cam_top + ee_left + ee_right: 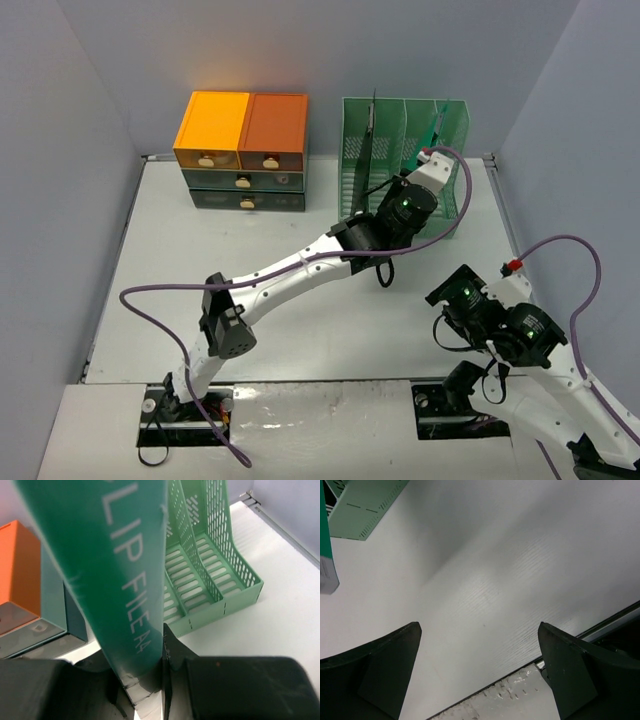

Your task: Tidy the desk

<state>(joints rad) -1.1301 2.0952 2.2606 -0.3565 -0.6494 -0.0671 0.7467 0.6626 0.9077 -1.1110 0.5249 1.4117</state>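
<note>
Spanning the floor of the grey-lilac enclosure, the white desk (340, 330) is viewed from above, with both arms bolted at its near edge. A green file rack (405, 150) and, to its left, an orange-topped drawer unit (243, 150) are set against the far edge. A green clip file (110, 555) is clamped by one end in the closed left gripper (150, 680), close to the rack. The right gripper (479, 627) is held wide open over bare desk, with nothing gripped between its fingers.
</note>
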